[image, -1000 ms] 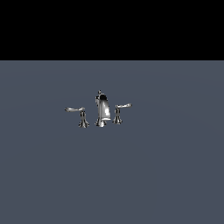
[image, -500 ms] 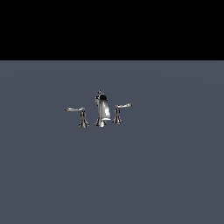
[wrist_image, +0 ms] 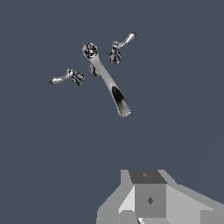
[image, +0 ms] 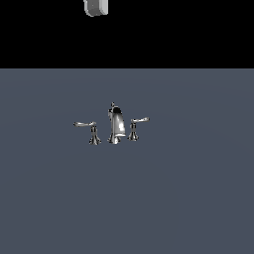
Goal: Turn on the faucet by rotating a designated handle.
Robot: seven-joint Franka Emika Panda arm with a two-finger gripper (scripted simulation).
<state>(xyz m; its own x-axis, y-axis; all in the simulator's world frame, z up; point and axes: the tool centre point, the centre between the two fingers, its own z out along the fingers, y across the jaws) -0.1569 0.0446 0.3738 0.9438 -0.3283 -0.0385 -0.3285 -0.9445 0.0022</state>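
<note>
Handle (image: 136,126) beside faucet (image: 115,126)

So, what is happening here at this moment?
A robot arm is above a chrome faucet that stands on a grey surface, and nothing is being touched yet. Only a part of the arm shows at the top edge of the exterior view. The handle to be turned, the one with the shorter lever, stands on the exterior view's right of the spout. Whether the gripper is open cannot be told.
</note>
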